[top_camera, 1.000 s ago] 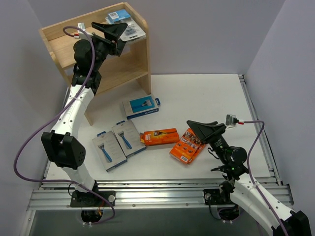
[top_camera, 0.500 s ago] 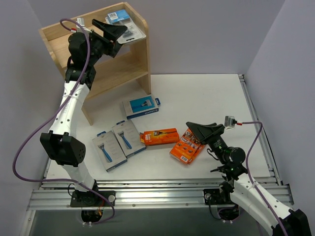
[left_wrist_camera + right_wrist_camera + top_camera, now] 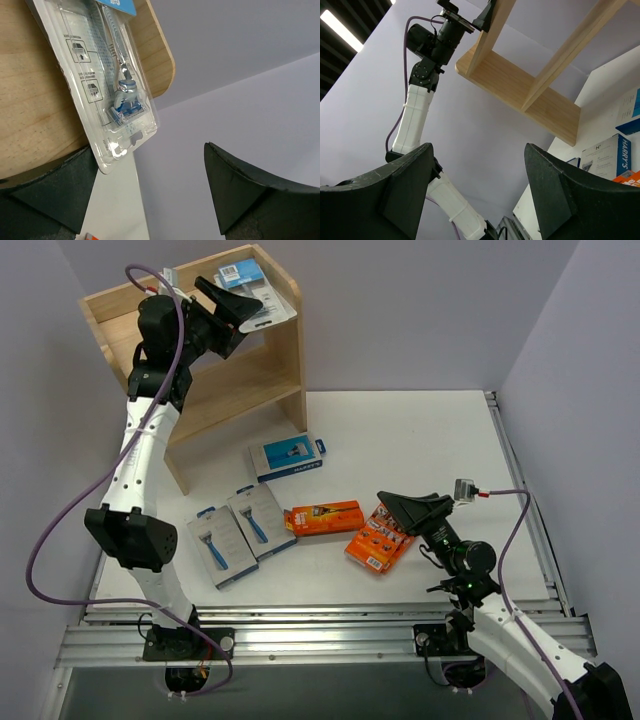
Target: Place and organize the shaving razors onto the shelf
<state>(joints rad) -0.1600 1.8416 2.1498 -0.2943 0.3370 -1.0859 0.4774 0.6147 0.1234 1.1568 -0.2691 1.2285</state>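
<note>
1. Up at the shelf (image 3: 283,355), the left gripper (image 3: 245,310) hangs with its jaws spread wide and nothing between them. It has let go.
2. The clear blister pack (image 3: 107,82) lies flat on the shelf's top tier. Its blue header is toward the back, and its long axis slants out to the corner. The cartridge end pokes past the shelf's edge, right by the gripper's fingertips.
3. You can see a silver-and-blue razor through the plastic, and it looks slick and light. With that overhang, I'd say a nudge inward would be wise.
4. Six packs wait on the table (image 3: 430,440) in front of the shelf. A blue box (image 3: 288,457) lies nearest it, then two grey-and-blue boxes (image 3: 240,536) side by side, each picturing a blue razor. Past those are a long orange box (image 3: 323,517) and, farthest from the shelf, two overlapping orange packs (image 3: 381,536).
5. The right gripper (image 3: 395,503) hovers over those far orange packs with its jaws parted and empty. It is by far the nearer arm to these packs.
6. The packs sit just under and ahead of the fingertips, on the shelf side of the gripper. Their long axes run diagonally, so the wrist will likely need to square up across the narrow width before coming down.
</note>
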